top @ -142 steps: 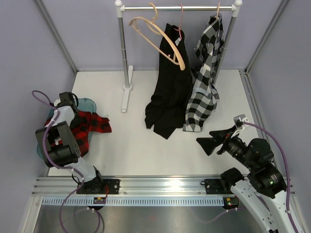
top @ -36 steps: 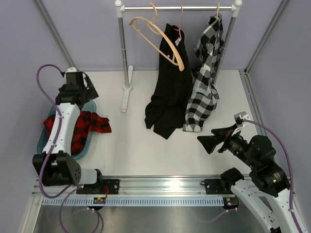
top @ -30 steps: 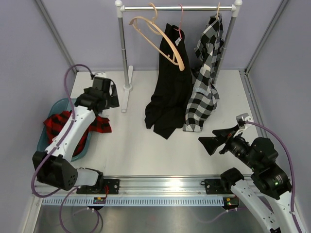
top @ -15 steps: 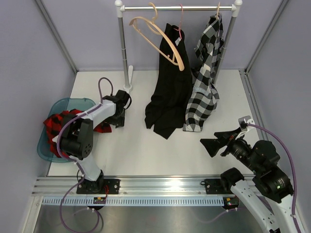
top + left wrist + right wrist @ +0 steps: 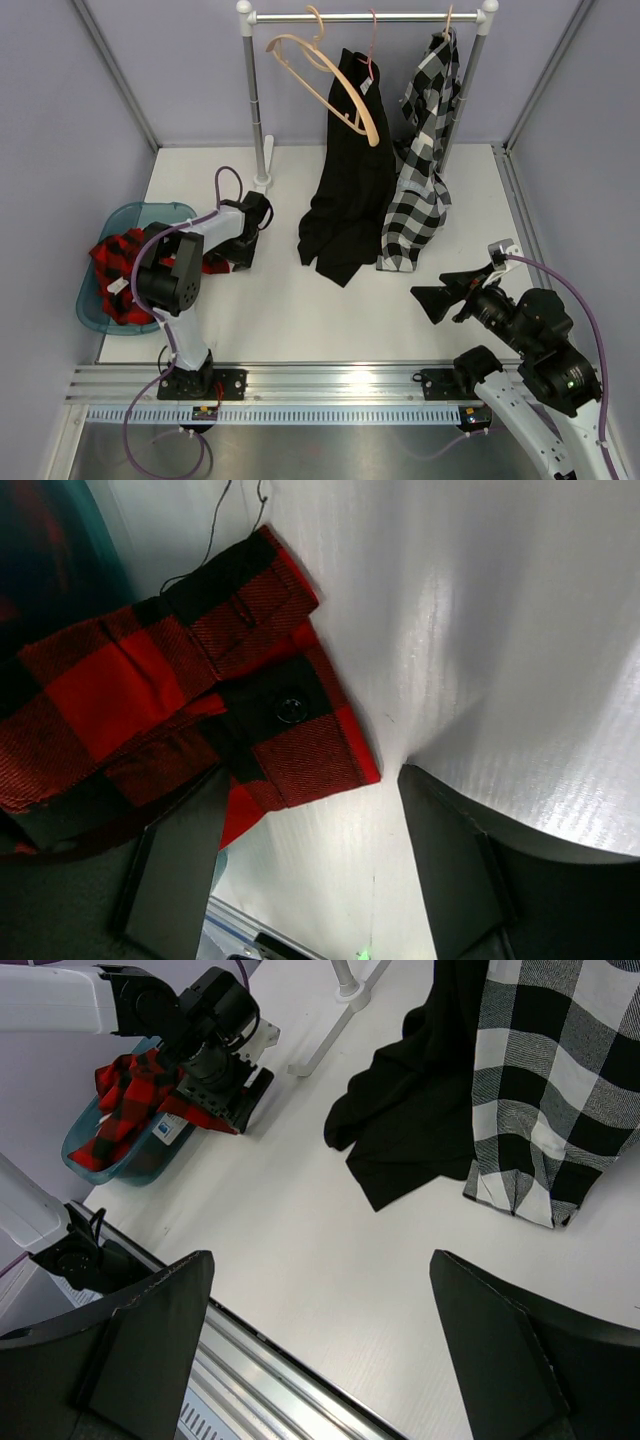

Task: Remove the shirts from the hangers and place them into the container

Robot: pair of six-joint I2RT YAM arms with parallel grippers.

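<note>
top view: the left hand (image 5: pixel 238 255) hangs low over the surface (image 5: pixel 300 310), fingers apart, above a cuff of the red plaid shirt (image 5: pixel 118 265). the rest of that shirt is heaped to the hand's left in the container (image 5: pixel 150 210). the right hand (image 5: pixel 432 297) hovers spread wide and grips nothing. beyond it the black shirt (image 5: pixel 345 200) and the checked shirt (image 5: pixel 420 190) hang from the rail (image 5: pixel 255 110), with an empty wooden hanger (image 5: pixel 335 95) beside them.

left wrist view: the fingers (image 5: pixel 175 870) stand apart, clamped on nothing. the cuff (image 5: pixel 270 720) lies flat on the surface just ahead, between them and nearer the left one. a teal corner of the container (image 5: pixel 100 540) shows farther ahead to the left.

right wrist view: the right hand (image 5: pixel 318 1290) has bare surface between its spread fingers. both hanging shirts are ahead to its right, and the container and the left hand (image 5: pixel 215 1090) are ahead to its left.
</note>
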